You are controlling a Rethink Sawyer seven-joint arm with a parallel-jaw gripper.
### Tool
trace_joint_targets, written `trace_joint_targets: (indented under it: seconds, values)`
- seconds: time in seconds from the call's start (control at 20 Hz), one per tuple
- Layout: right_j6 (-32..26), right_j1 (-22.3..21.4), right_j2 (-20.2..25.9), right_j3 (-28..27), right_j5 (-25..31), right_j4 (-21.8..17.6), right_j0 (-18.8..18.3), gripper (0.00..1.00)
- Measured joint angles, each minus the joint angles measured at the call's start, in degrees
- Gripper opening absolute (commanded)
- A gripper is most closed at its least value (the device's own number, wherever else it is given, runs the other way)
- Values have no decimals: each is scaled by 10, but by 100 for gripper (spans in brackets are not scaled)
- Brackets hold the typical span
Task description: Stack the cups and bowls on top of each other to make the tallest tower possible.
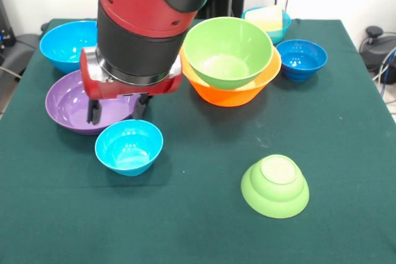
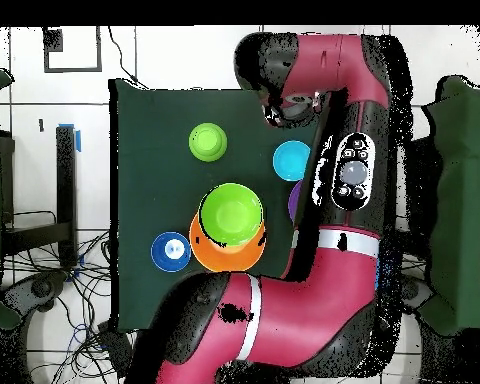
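My gripper [image 1: 117, 110] hangs open high above the table near the small light blue bowl, its two dark fingers [image 1: 94, 112] spread with nothing between them. The small light blue bowl [image 1: 129, 146] stands upright just in front of the large purple bowl. The large lime green bowl [image 1: 228, 51] is nested in the large orange bowl [image 1: 232, 96]. A small lime green bowl [image 1: 275, 185] lies upside down near the front. A pale yellow cup [image 1: 265, 17] rests in a light blue bowl [image 1: 283, 24] at the back. In the overhead view the arm hides the gripper.
A large blue bowl [image 1: 67, 44] stands behind the purple one at the far left. A small dark blue bowl [image 1: 301, 60] sits right of the orange bowl. The overhead view shows the green-in-orange pair [image 2: 231, 213] mid-table and the upturned green bowl [image 2: 208, 142].
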Motion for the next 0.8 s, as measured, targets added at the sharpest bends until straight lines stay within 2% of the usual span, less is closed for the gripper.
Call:
trace_joint_targets:
  seconds: [0.4, 0.8]
  values:
    - [0, 5, -35, 0, 0, 0, 5, 100]
    - [0, 12, -50, -15, 0, 0, 11, 100]
